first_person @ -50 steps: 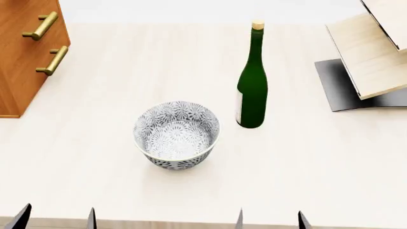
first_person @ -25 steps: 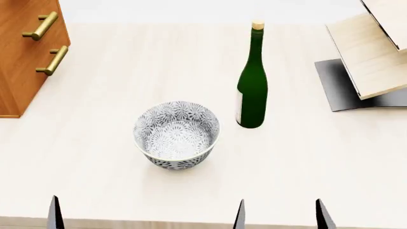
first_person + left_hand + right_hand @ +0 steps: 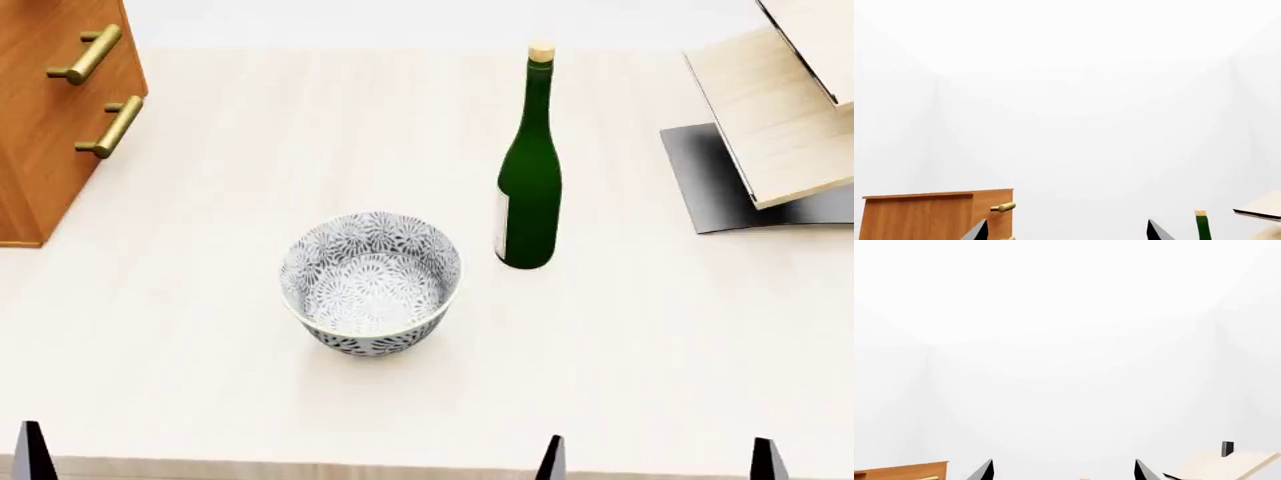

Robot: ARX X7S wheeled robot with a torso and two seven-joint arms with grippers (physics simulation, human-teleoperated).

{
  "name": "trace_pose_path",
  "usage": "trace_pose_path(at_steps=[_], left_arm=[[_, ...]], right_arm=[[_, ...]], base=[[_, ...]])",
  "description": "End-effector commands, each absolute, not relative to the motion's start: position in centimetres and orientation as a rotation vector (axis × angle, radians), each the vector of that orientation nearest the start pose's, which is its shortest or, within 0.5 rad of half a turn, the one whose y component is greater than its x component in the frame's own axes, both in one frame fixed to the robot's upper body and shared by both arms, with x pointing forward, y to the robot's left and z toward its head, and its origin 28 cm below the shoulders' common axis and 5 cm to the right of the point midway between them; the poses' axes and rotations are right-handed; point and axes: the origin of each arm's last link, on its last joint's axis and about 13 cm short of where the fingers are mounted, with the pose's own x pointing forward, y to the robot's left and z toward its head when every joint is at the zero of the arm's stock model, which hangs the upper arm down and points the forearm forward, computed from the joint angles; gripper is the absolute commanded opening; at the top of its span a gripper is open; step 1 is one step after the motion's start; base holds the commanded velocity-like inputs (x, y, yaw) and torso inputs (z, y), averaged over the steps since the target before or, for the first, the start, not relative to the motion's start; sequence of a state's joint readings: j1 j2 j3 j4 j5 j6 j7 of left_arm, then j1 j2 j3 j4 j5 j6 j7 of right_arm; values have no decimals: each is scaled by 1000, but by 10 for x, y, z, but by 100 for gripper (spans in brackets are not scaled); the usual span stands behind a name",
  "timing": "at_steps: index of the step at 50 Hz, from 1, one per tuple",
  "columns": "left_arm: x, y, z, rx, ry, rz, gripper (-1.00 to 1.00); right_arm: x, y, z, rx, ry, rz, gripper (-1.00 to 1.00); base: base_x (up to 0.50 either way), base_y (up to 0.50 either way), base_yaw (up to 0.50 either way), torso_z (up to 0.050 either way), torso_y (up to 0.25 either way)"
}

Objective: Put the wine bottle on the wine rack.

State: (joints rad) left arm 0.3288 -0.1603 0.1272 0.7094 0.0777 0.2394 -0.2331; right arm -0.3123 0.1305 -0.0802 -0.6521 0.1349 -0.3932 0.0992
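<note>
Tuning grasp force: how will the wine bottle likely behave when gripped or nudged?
The wine bottle stands upright, tall on a narrow base, so a push near its cork would probably tip it. Its smooth glossy glass looks slippery and rigid, likely breakable. Once on its side, the round body would probably roll.

- The wine bottle (image 3: pixel 530 170) stands upright on the table (image 3: pixel 667 330), near its middle.
- The bowl (image 3: pixel 371 282) sits just left of it and nearer the robot.
- The drawer cabinet (image 3: pixel 54 110) stands far left.
- The wine rack (image 3: pixel 787 120) stands far right.
</note>
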Motion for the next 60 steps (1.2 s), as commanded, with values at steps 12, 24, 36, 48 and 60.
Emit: trace_pose_path(at_steps=[12,24,36,48,60], left_arm=[[127,200,123,63,-650,17,100],[128,200,122,56,-641,4,100],[127,199,123,54,-643,-1,100],[128,198,122,62,-634,-10,100],[128,197,122,60,-633,-15,100]], right_arm=[[131,-97,123,128,-751,50,100],[133,-97,121,139,-739,47,100],[135,-97,120,136,-718,59,100],[135,-97,119,134,-717,57,100],[136,-96,119,131,-710,60,100]], base=[[126,0,0,0,0],[129,0,0,0,0],[128,0,0,0,0],[129,0,0,0,0],[128,0,0,0,0]])
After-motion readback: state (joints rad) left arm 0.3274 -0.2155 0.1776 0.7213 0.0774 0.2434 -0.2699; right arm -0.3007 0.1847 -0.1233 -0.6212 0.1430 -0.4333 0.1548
